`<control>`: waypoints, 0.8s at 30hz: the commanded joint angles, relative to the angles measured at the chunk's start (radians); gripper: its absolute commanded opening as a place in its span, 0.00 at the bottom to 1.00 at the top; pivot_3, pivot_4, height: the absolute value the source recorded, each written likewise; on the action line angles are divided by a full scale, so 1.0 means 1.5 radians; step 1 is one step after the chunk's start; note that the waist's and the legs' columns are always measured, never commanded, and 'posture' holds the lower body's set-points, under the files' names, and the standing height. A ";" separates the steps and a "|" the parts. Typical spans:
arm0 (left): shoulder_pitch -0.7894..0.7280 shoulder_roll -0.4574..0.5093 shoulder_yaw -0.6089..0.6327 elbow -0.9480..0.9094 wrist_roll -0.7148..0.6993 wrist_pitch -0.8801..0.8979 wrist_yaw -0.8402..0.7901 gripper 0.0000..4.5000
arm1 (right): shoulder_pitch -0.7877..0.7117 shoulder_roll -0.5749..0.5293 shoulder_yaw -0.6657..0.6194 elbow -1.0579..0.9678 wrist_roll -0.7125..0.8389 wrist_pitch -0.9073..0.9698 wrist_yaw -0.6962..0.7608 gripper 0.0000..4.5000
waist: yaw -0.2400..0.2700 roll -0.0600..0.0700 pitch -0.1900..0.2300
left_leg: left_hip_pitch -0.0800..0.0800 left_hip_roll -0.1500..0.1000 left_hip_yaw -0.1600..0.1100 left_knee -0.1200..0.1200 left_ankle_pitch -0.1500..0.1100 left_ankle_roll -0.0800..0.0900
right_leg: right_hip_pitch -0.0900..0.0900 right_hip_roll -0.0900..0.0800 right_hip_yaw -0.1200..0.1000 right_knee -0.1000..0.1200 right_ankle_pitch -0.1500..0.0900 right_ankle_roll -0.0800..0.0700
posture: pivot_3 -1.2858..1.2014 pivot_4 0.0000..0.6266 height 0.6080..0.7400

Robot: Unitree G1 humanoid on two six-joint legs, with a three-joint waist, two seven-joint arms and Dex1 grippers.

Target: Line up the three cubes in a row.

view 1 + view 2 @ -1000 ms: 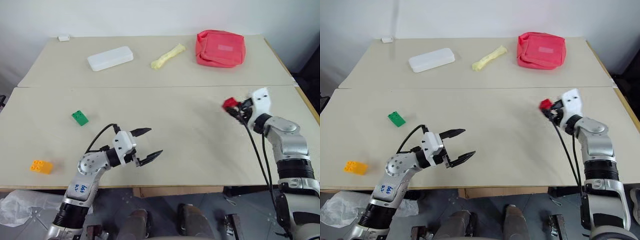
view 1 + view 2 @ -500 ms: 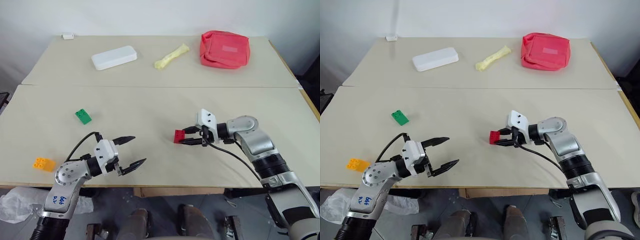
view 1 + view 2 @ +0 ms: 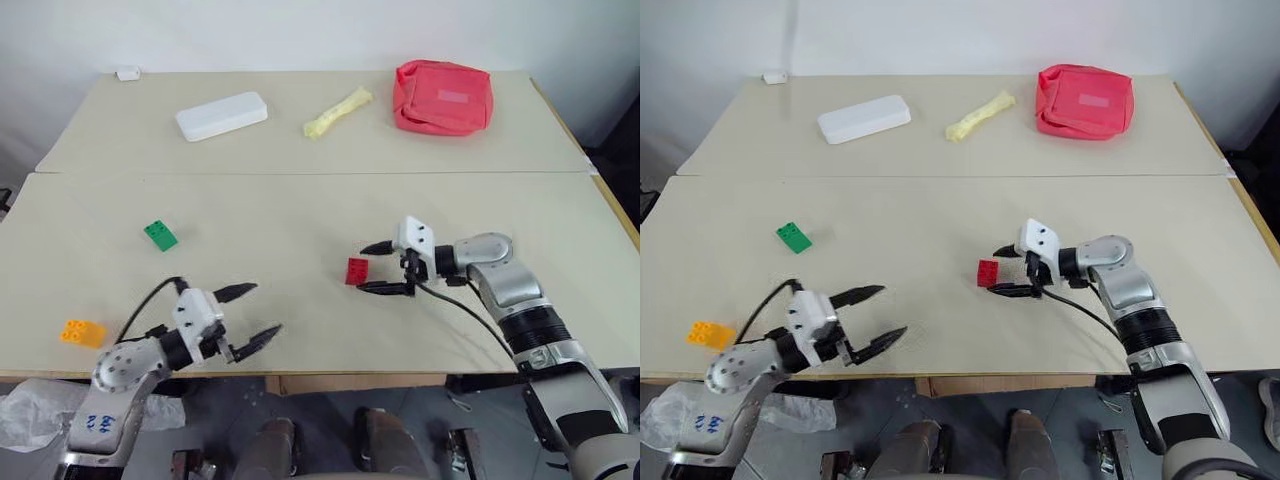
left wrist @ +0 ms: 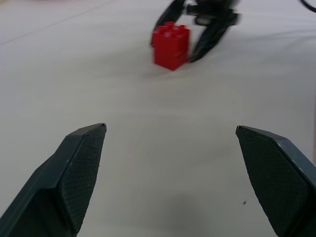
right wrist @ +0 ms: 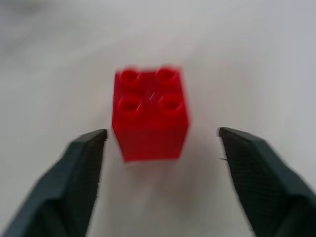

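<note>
The red cube (image 3: 357, 270) stands studs-up on the table near the middle. My right gripper (image 3: 366, 269) is open around it from the right, and the right wrist view shows a gap between each finger (image 5: 84, 163) and the red cube (image 5: 150, 116). The green cube (image 3: 160, 235) lies to the left. At the front left edge sits the orange-yellow cube (image 3: 82, 332). My left gripper (image 3: 266, 307) hangs open and empty near the front edge, pointing toward the red cube (image 4: 171, 45).
At the back of the table lie a white case (image 3: 221, 116), a pale yellow object (image 3: 337, 111) and a pinkish-red pouch (image 3: 441, 97). A small white piece (image 3: 127, 74) sits at the far left corner. A seam (image 3: 300, 173) crosses the table.
My right gripper carried the red cube from the right to the middle, set it down and opened. The left arm drew back toward the front left.
</note>
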 commanded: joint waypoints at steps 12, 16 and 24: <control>0.261 -0.266 0.263 -0.033 -0.047 -0.154 0.256 1.00 | 0.194 0.092 -0.083 -0.284 0.199 -0.053 0.039 0.99 | 0.002 -0.001 0.000 | 0.000 0.001 0.000 0.001 -0.003 0.000 | 0.002 0.001 -0.001 -0.003 0.000 0.000 | 0.52 0.24 1.00; 0.294 -0.303 0.301 0.013 -0.068 -0.175 0.266 1.00 | 0.203 0.116 -0.074 -0.291 0.196 -0.068 0.028 0.99 | 0.009 -0.002 0.000 | 0.001 0.001 0.000 0.002 -0.003 0.001 | 0.004 0.000 -0.001 -0.003 0.000 0.000 | 0.52 0.24 1.00; 0.271 -0.259 0.258 -0.007 -0.039 -0.180 0.241 1.00 | 0.200 0.119 -0.080 -0.272 0.185 -0.102 0.028 0.99 | 0.018 -0.003 0.000 | 0.001 0.001 0.000 0.002 -0.004 0.002 | 0.003 0.000 -0.001 -0.004 0.000 0.000 | 0.52 0.24 1.00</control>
